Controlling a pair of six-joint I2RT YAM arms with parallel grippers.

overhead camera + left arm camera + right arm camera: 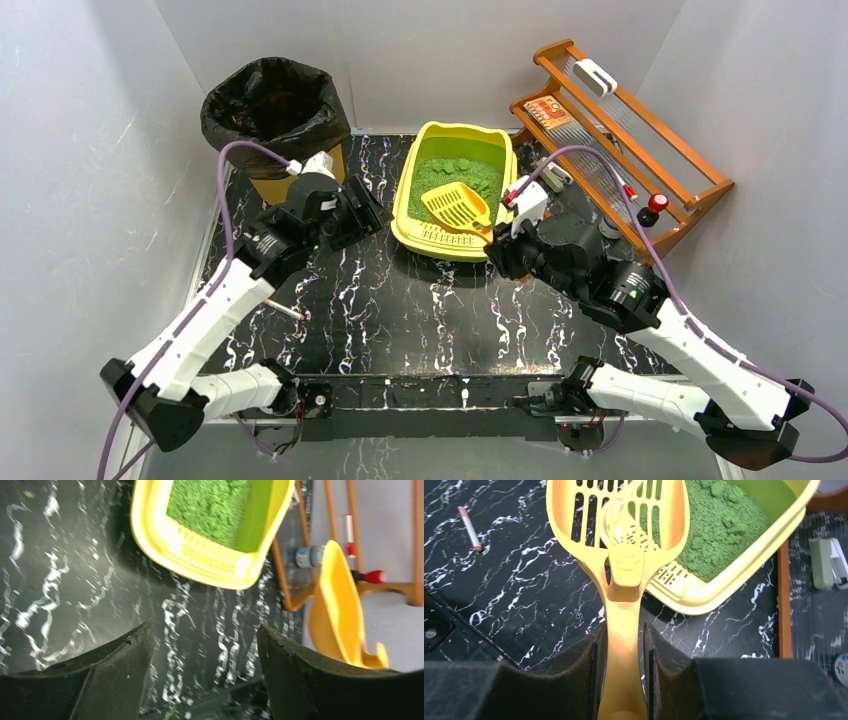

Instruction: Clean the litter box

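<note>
Right fingers (591,675) pinched the handle of the scoop (624,570) over the litter box (404,200), upper centre of the frame; left fingers (120,675) hung spread and empty. Risk: swinging the slotted scoop toward the bin (275,100) could scatter green litter (450,168) across the surface (400,300).

No lettering can be read anywhere. The orange label (548,110) on the wooden rack (704,190), far right, is too small to make out, and the scoop (623,587) bears only an embossed paw print (626,560) — no words.
</note>
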